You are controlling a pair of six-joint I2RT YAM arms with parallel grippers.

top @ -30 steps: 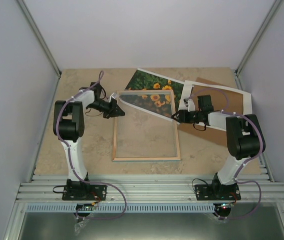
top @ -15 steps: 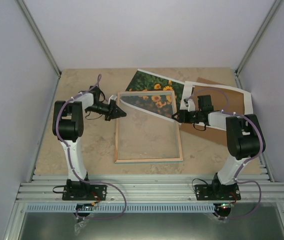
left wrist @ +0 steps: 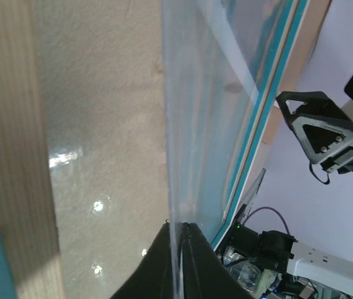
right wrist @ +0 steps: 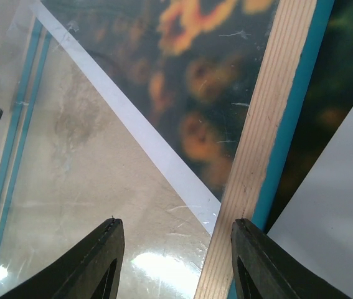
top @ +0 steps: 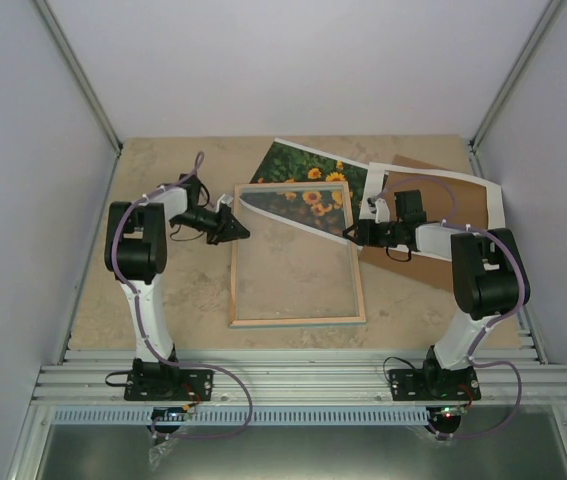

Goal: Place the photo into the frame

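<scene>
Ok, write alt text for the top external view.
A picture frame lies wood side up on a beige table, its far end overlapping a flower photo. The shut left gripper is at its left edge, the open right gripper at its right edge. A white mat and brown board lie to the right.

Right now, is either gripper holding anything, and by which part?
Left gripper is at the clear pane's thin edge, holding nothing. Right gripper is open over a rail of the frame, holding nothing.
</scene>
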